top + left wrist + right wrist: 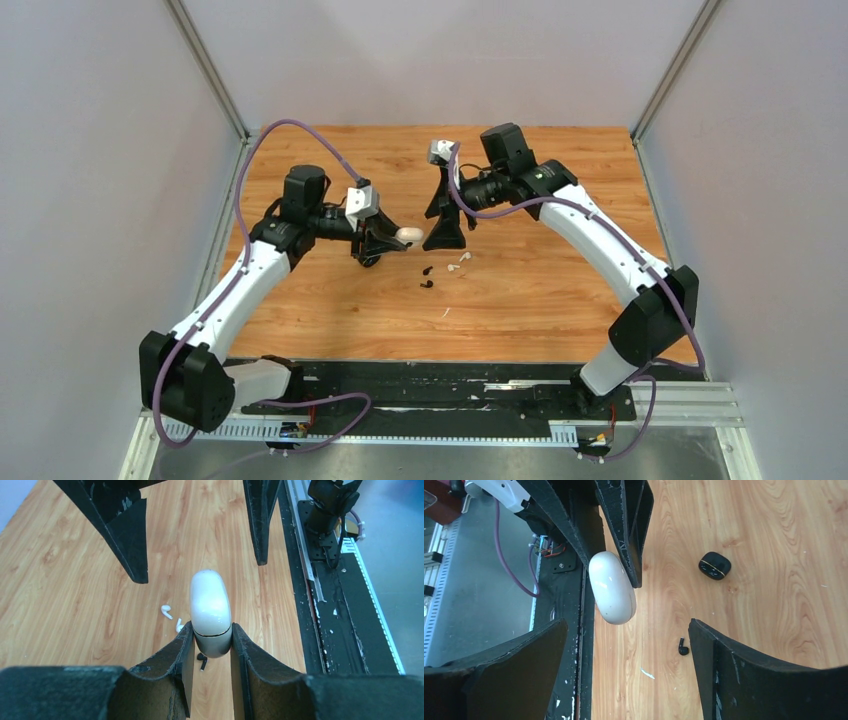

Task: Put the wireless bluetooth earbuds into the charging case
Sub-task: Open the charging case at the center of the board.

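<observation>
My left gripper [211, 628] is shut on a white charging case [210, 605] and holds it above the table; its lid looks closed. The case also shows in the top view [408, 236] and the right wrist view [612, 587]. My right gripper [445, 243] is open and empty, pointing mostly sideways just right of the case. Two white earbuds [463, 257] [452, 268] and two black earbuds [428, 270] [427, 285] lie on the wood below. The left wrist view shows both white earbuds [166, 612] [179, 625] and one black earbud [202, 661]. One black earbud [682, 647] shows between my open right fingers.
A small black charging case [714, 565] lies closed on the wooden table [540, 300], under my left gripper in the top view [369, 262]. A small white scrap [446, 312] lies nearer the front. A black rail [450, 380] runs along the near edge. Grey walls enclose three sides.
</observation>
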`<state>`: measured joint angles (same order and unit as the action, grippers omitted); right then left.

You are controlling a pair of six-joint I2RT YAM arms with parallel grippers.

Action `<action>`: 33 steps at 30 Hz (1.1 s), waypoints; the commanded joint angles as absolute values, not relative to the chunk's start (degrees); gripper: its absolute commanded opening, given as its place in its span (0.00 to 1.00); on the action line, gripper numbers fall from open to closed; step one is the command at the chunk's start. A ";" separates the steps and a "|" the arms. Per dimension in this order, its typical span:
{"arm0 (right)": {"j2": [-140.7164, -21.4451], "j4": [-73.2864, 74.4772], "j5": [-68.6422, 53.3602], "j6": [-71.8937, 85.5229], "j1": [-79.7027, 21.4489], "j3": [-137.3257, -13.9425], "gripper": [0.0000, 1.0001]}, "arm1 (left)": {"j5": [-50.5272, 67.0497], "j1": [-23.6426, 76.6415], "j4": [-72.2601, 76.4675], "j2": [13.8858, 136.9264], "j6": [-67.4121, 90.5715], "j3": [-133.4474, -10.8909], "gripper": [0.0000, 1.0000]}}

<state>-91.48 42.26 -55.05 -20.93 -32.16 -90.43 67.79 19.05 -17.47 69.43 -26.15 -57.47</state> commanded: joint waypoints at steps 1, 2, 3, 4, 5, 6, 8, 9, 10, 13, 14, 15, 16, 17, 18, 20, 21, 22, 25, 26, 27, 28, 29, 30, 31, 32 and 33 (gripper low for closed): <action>-92.61 41.43 -60.28 -20.48 -32.34 -92.77 0.90 | 66.92 20.09 -18.65 68.20 -29.03 -58.27 0.00; -92.90 41.25 -60.29 -20.48 -32.34 -92.71 0.90 | 66.96 20.29 -18.40 68.20 -28.77 -58.43 0.00; -93.10 41.19 -60.40 -20.50 -32.34 -92.60 0.90 | 66.97 20.34 -18.34 68.31 -28.62 -58.52 0.00; -93.30 41.16 -60.60 -20.96 -32.39 -92.54 0.90 | 67.02 20.38 -18.34 68.39 -28.51 -58.86 0.00; -93.41 40.85 -60.45 -21.24 -32.38 -92.33 0.90 | 67.13 20.38 -18.35 68.49 -28.45 -59.01 0.00; -93.56 40.38 -60.25 -21.40 -32.43 -92.10 0.90 | 67.32 20.37 -18.52 68.57 -28.40 -59.36 0.00; -94.12 39.65 -59.80 -21.06 -32.46 -92.20 0.89 | 67.64 20.39 -18.85 68.82 -28.25 -59.87 0.00; -94.35 39.32 -59.61 -20.87 -32.51 -92.32 0.89 | 67.83 20.39 -19.00 68.95 -28.23 -60.08 0.00; -94.53 38.79 -58.81 -20.69 -32.64 -92.21 0.88 | 68.29 20.39 -19.32 69.06 -28.26 -60.46 0.00; -95.00 37.68 -56.14 -20.66 -33.21 -91.90 0.85 | 68.86 20.52 -19.64 69.37 -28.11 -61.03 0.00; -95.15 37.36 -55.19 -20.68 -33.41 -91.78 0.83 | 69.14 20.54 -19.61 69.40 -28.05 -61.10 0.00; -95.26 36.89 -54.20 -20.65 -33.55 -91.65 0.82 | 69.14 20.63 -19.65 69.43 -28.09 -61.07 0.00; -95.27 36.42 -53.25 -20.59 -33.65 -91.57 0.80 | 68.98 20.68 -19.63 69.34 -28.23 -61.03 0.00; -95.34 35.89 -52.33 -20.38 -33.65 -91.53 0.80 | 68.64 20.88 -19.66 69.23 -28.35 -60.94 0.00; -95.37 35.54 -51.46 -20.13 -33.66 -91.68 0.79 | 68.51 20.99 -20.01 69.16 -29.15 -60.88 0.00; -95.59 35.30 -50.41 -19.95 -33.54 -92.48 0.79 | 68.07 21.33 -21.52 69.06 -30.96 -60.93 0.00; -95.61 35.25 -50.10 -19.91 -33.53 -93.07 0.79 | 67.88 21.53 -22.85 69.12 -32.26 -61.09 0.00; -95.50 35.26 -49.88 -19.79 -33.45 -93.67 0.79 | 67.78 21.66 -23.46 69.15 -32.92 -61.17 0.00; -95.31 35.16 -49.55 -19.35 -33.23 -94.72 0.78 | 66.50 22.43 -26.42 68.98 -36.48 -61.37 0.00; -95.09 35.16 -49.32 -19.33 -33.22 -94.77 0.78 | 66.34 22.66 -26.70 68.81 -36.87 -61.36 0.00; -94.93 35.16 -49.04 -19.31 -33.18 -94.61 0.78 | 66.20 22.75 -26.98 68.68 -37.17 -61.37 0.00; -94.66 35.18 -48.70 -19.36 -33.14 -94.37 0.78 | 66.19 22.94 -27.07 68.65 -37.30 -61.40 0.00; -94.55 35.16 -48.42 -19.40 -33.01 -94.00 0.78 | 66.14 22.98 -27.20 68.60 -37.52 -61.38 0.00; -94.29 35.16 -48.31 -19.48 -32.90 -93.62 0.78 | 66.12 23.06 -27.22 68.57 -37.57 -61.41 0.00; -94.10 35.16 -48.21 -19.54 -32.82 -93.30 0.78 | 65.97 23.09 -27.24 68.60 -37.56 -61.43 0.00; -93.83 35.18 -48.17 -19.64 -32.78 -92.95 0.78 | 65.90 23.11 -27.20 68.59 -37.55 -61.43 0.00; -93.64 35.17 -48.23 -19.68 -32.78 -92.54 0.78 | 65.89 23.11 -26.97 68.57 -37.14 -61.37 0.00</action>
